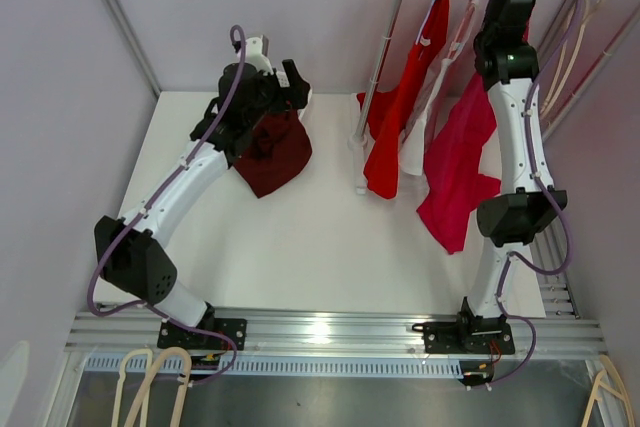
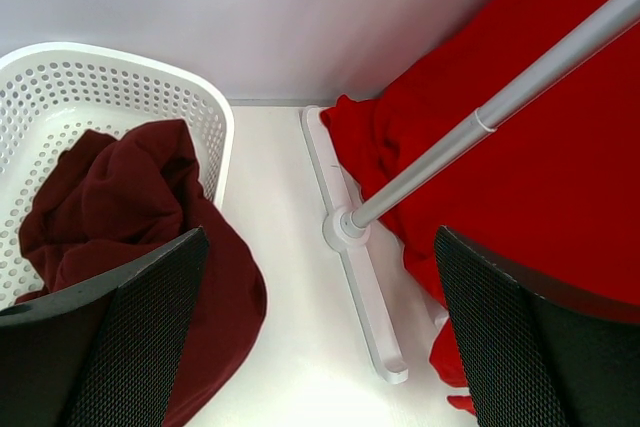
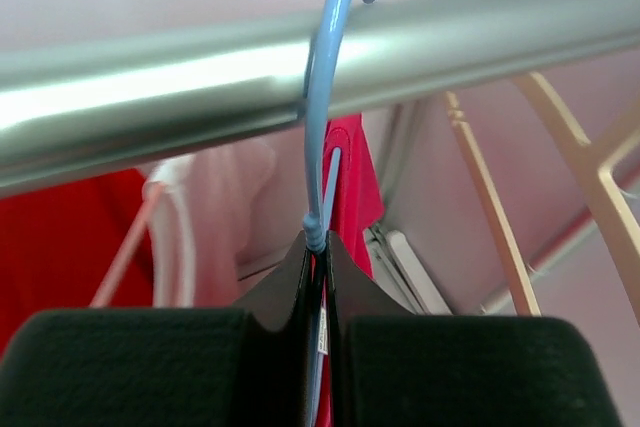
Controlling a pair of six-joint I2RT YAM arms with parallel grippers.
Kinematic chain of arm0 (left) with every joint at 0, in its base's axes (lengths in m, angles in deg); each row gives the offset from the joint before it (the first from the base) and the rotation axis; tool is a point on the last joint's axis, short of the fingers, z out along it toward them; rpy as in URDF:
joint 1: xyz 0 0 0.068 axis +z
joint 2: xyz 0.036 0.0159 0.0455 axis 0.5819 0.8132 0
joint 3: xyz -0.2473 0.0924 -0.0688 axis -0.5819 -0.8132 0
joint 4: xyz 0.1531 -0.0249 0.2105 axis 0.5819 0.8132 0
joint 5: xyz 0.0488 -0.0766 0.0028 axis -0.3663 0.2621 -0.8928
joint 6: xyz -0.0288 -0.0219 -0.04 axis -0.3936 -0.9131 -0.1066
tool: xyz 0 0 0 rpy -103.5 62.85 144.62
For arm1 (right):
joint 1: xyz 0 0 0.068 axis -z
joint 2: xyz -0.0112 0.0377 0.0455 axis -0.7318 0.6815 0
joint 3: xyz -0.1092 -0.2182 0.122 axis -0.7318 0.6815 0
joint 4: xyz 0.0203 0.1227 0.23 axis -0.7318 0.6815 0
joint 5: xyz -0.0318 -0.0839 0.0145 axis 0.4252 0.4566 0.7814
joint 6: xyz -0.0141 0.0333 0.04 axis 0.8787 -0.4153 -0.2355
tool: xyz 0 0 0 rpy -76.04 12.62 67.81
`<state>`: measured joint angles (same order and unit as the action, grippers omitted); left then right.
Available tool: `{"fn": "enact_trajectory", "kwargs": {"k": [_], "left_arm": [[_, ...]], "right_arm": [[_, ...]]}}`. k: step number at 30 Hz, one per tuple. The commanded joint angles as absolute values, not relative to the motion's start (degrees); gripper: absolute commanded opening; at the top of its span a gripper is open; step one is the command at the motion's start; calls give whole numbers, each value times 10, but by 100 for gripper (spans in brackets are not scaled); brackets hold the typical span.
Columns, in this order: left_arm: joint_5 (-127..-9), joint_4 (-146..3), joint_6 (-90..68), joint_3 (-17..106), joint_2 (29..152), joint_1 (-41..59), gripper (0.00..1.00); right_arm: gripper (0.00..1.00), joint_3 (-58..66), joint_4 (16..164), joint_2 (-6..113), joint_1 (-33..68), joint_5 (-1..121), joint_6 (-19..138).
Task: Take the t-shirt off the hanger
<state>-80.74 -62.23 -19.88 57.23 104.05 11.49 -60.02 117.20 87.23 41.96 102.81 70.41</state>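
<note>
**Right tool pinches the blue hanger up at the rail**

The right tool (image 3: 318,247) is up high by the silver rail (image 3: 150,87). Its two fingers are pressed together on the thin neck of a blue hanger (image 3: 322,97). The hanger's hook goes over the rail. A bit of red cloth and a small white tag show between the fingers, just under the hook. The pink-red t-shirt (image 1: 455,172) hangs down under the right arm, and its bottom end lies on the white worktop (image 1: 300,247). I cannot tell for sure that this shirt is the one on the blue hanger. Beside it on the rail hang a white shirt (image 1: 415,147) and a bright red shirt (image 1: 395,117). Some tan wooden hangers (image 3: 490,207) are on the rail too, off to the right.

The left tool (image 2: 325,337) is on the other side of the worktop. Its fingers are wide apart and hold nothing. It hangs over the edge of a white basket (image 2: 60,77). A dark red shirt (image 2: 110,197) lies in the basket and spills over its rim. The rack's pole (image 2: 480,127) and its white foot (image 2: 360,287) stand just beside the basket.
</note>
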Motion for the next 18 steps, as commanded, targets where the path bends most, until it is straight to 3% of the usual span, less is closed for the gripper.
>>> {"fn": "enact_trajectory", "kwargs": {"k": [1, 6, 18], "left_arm": [[-828, -639, -178, 597, 1021, 102, 100], [-840, -623, -170, 590, 994, 83, 99], [-914, -608, -112, 543, 884, -40, 99]], "right_arm": [[0, -619, 1102, 819, 404, 992, 748], [0, -549, 1077, 746, 391, 971, 755], [0, -386, 1142, 580, 344, 1072, 669]]}}
